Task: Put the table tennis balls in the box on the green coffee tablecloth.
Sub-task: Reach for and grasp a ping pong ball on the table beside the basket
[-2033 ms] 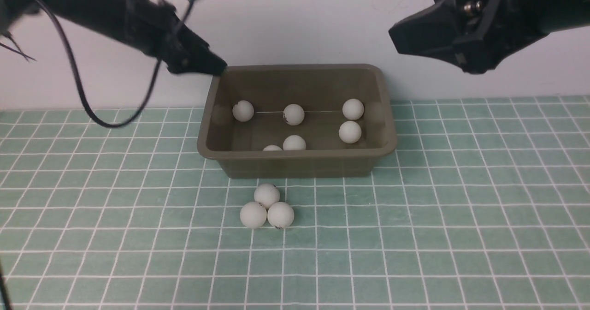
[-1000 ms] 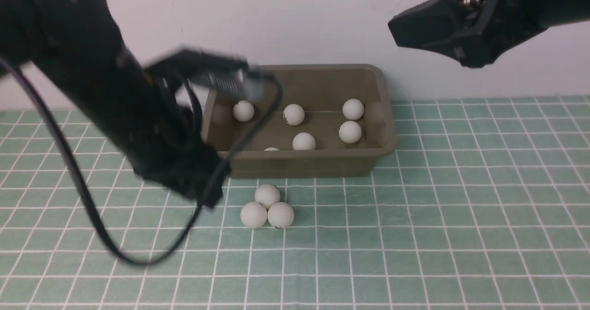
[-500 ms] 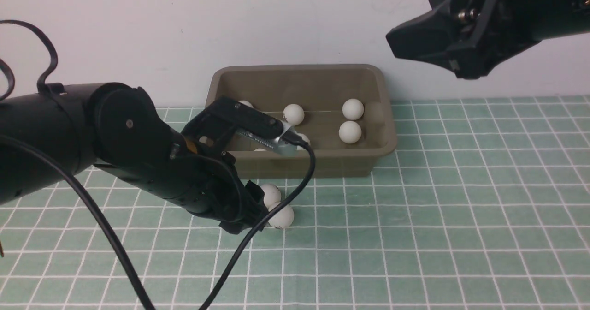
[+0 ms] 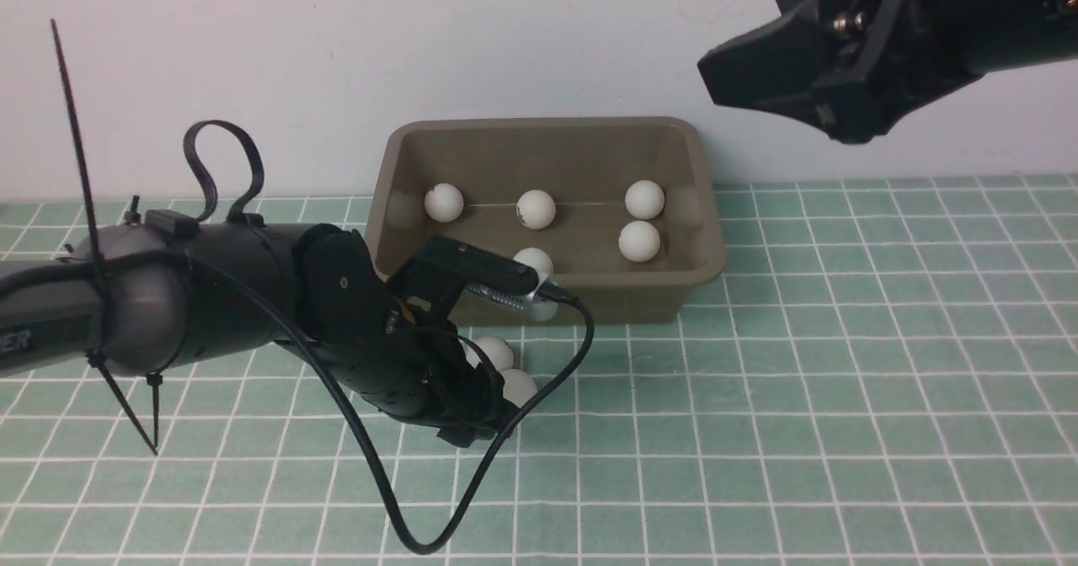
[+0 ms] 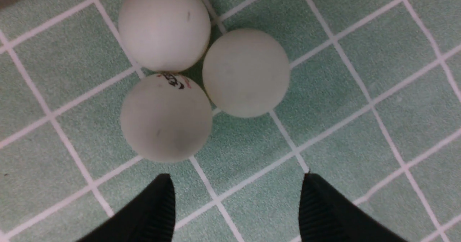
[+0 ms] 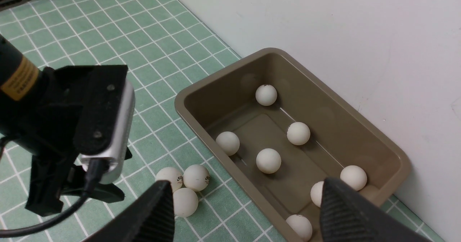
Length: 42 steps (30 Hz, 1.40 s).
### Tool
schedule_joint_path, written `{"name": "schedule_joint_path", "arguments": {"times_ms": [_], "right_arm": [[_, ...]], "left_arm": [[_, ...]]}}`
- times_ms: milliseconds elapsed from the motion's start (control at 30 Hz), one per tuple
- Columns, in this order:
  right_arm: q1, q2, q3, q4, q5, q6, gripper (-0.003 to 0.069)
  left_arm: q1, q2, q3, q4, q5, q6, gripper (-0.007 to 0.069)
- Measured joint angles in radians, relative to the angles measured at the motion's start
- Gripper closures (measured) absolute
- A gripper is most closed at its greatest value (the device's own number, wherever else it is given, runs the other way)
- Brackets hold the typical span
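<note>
I see three balls [image 5: 246,72] on the cloth [image 4: 842,381]. They touch each other and lie just beside the front wall of the box [image 4: 589,303]. My left pincer [image 5: 234,186] hangs low right over them, near that same wall. Its jaws are apart and nothing is between them. My right pincer [image 6: 244,189] is high up, above and to the right of the box, spread wide too and holding nothing. I think these balls are very light, hard and smooth, so they will roll off at the smallest bump. A push on one will likely shove the other two. I would put one jaw on each side of a ball, across its fat middle, and squeeze softly so it does not pop out. The plain ball looks best lined up with the gap, while the logo ball [image 5: 165,117] sits close to one jaw. Inside the box lie more balls [image 4: 645,199], spread apart on its floor. The box has no lid.
</note>
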Motion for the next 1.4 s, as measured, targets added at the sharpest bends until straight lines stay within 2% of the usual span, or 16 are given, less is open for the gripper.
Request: {"name": "schedule_joint_path", "arguments": {"times_ms": [833, 1400], "right_arm": [[0.000, 0.000, 0.000, 0.015, 0.032, 0.001, 0.0165], [0.000, 0.000, 0.000, 0.026, 0.034, 0.001, 0.0166]], "left_arm": [[0.002, 0.036, 0.000, 0.160, -0.152, -0.016, 0.0205], [0.036, 0.121, 0.000, 0.174, -0.228, 0.021, 0.0221]]}}
